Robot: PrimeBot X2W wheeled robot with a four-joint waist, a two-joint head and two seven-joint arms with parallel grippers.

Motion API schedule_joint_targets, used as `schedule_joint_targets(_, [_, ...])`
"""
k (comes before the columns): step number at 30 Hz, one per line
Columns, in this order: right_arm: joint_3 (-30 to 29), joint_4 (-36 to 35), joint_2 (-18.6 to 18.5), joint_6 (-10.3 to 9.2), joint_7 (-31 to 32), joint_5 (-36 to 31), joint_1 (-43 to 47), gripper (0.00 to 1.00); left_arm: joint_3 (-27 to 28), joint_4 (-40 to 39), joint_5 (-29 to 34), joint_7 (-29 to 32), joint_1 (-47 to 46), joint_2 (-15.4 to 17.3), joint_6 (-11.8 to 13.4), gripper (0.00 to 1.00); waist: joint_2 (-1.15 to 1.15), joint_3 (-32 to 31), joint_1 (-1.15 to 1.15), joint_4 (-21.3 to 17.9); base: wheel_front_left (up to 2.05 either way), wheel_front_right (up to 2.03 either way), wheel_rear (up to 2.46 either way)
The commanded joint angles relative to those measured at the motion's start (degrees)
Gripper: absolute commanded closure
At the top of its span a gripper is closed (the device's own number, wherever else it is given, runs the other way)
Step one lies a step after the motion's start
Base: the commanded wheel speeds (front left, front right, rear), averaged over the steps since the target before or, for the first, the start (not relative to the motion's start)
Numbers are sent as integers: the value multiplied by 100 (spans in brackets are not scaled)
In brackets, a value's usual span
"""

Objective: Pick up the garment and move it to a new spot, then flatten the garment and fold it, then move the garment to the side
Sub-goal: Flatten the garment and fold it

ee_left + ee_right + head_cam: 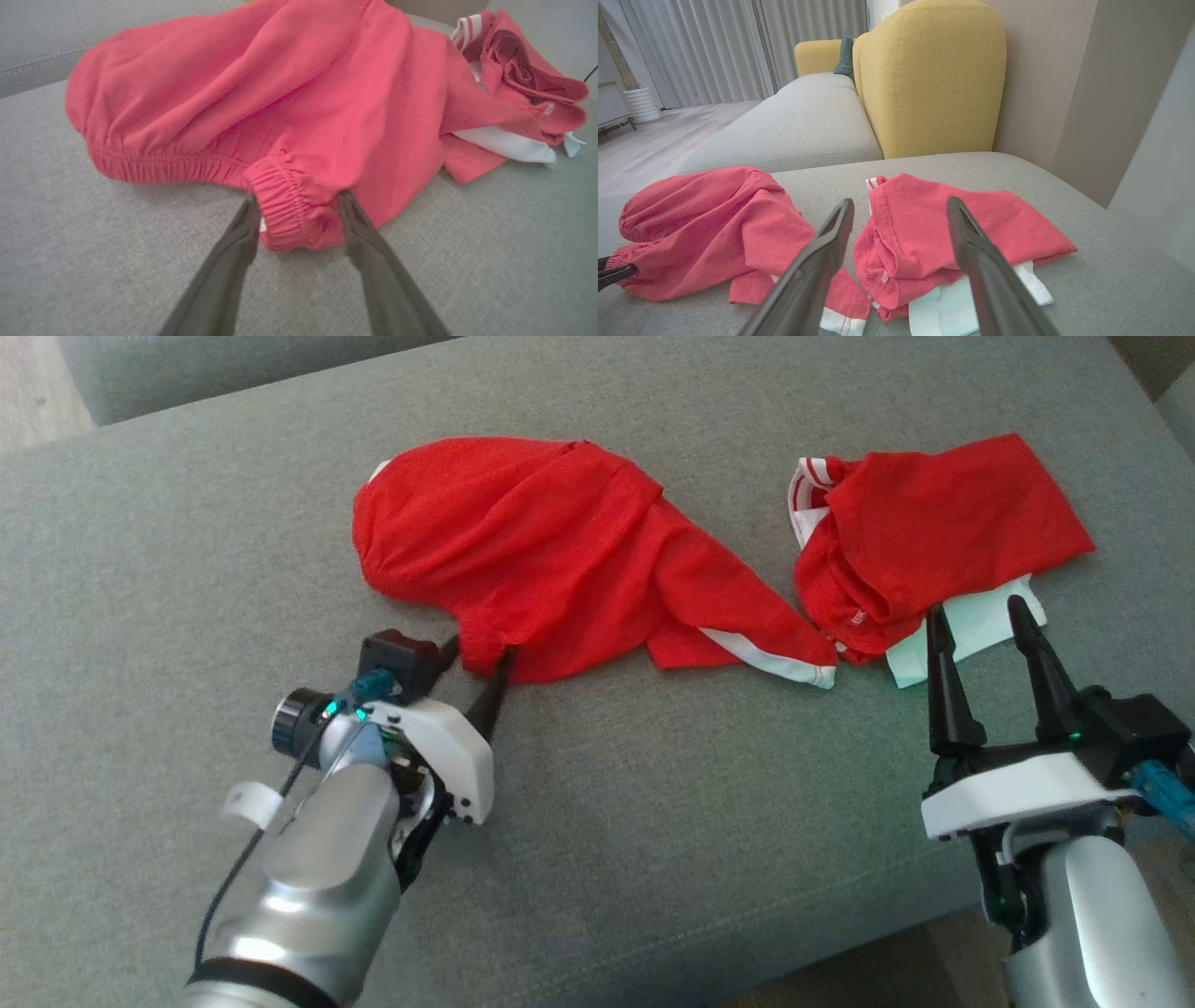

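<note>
Your left gripper (481, 653) lies low over the grey cushion (653, 821), and its two dark fingers stand on the two sides of the elastic cuff (289, 210) of the red garment (523, 541). Both fingertips touch the cloth, and the gathered cuff sits between them on the cushion. The jaws are rather wide apart, and I cannot tell if they already press the cuff or only stand beside it. From this gripper, the rest of the garment spreads forward and to the right of the fingertips as a loose, wrinkled heap. The long elastic band runs away to the left of the left finger. One leg with a white stripe (775, 663) reaches far to the right, toward your other arm. Your right gripper (978, 616) is released: its fingers are spread wide and nothing is between them. Its tips point at the near edge of another red piece (943, 532), which is folded over a pale cloth (971, 635) just under and ahead of the tips. The tips do not touch this cloth. The red garment lies to the left of this gripper, and its striped corner comes close to the left finger.
</note>
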Motion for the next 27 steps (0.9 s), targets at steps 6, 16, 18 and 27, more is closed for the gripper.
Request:
schedule_joint_targets(6, [-44, -107, -30, -5, -99, -29, -242, 0, -546, -262, -401, -185, -215, 104, -33, 100, 0, -104, 0, 143, 0, 0, 0])
schedule_joint_targets(16, [-169, 42, -30, -5, -109, -69, -99, 0, -1339, -1144, -944, -251, 302, 655, -34, 100, 0, -585, 0, 612, 0, 0, 0])
schedule_joint_targets(18, [-183, 70, -30, -5, -101, -68, -41, 0, -1360, -1375, -991, -254, 444, 781, -34, 100, 0, -699, 0, 716, 0, 0, 0])
schedule_joint_targets(27, [-233, 77, -30, -5, -11, -73, 160, 0, -1363, -2544, -1032, -182, 1076, 1334, 52, 100, 0, -1020, 0, 1112, 0, 0, 0])
